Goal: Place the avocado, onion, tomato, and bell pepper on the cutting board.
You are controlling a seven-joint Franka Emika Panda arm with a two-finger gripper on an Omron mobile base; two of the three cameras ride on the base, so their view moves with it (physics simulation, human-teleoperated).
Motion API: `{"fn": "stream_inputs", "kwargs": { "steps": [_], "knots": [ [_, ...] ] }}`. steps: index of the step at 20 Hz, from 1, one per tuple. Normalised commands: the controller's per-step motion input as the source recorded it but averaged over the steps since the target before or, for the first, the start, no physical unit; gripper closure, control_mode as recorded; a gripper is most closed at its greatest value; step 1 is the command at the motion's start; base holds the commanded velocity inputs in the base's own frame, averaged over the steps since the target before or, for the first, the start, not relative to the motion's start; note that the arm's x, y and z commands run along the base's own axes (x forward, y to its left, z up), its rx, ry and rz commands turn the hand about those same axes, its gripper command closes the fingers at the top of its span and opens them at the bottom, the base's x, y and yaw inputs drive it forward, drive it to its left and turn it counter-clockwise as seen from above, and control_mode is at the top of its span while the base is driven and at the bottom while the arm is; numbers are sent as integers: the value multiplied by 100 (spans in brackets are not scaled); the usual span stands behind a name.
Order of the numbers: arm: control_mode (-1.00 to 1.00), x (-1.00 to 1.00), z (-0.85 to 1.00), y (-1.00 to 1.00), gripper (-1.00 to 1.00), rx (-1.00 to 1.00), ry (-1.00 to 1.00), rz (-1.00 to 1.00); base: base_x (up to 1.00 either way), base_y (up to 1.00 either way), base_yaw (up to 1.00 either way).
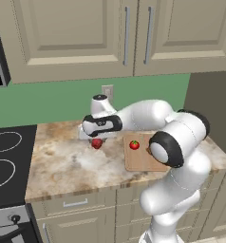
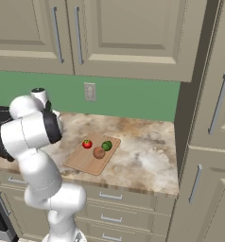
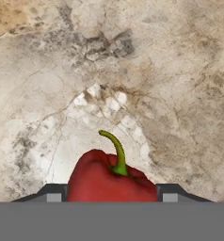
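In the hand view the two dark fingertips [image 3: 55, 193] are seen at approx. 7 and 5 o'clock of the frame, pressed against either flank of the bell pepper [image 3: 109, 181], w/ no gap visible on either side; the gripper [image 3: 109, 195] is thus judged to be closed down onto the pepper, jaws narrowed to the fruit's width, not fully together. The pepper's curved green stem is pointed toward 12 o'clock of that view, and marbled countertop [image 3: 132, 70] is seen beyond it. Whether the pepper is resting on the counter or just clear of it cannot be told. In the left base view the pepper [image 1: 97, 143] is found under the hand, on the counter [image 1: 62, 166] at approx. 9 o'clock from the cutting board [image 1: 138, 159], just beside its edge but off it. On the board the tomato [image 1: 134, 144] is already placed; in the right base view the avocado [image 2: 106, 145] and the onion [image 2: 99, 152] are seen beside it, all three close together, the board [image 2: 83, 163] bare toward its near end. Step in hand, as judged: grasp of the last item, i.e. the pepper. Next move calls for a lift clear of the board's raised rim, a short carry toward 3 o'clock in the left base view, and a set-down on a bare patch so the other three aren't knocked.
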Motion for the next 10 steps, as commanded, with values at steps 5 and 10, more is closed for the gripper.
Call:
{"fn": "stream_inputs", "kwargs": {
  "steps": [5,10],
  "knots": [
    [-100,-65,43,-19,100,1,-3,-3,0,0,0],
    [-100,-67,35,-40,100,0,-4,-1,0,0,0]
  ]
}}
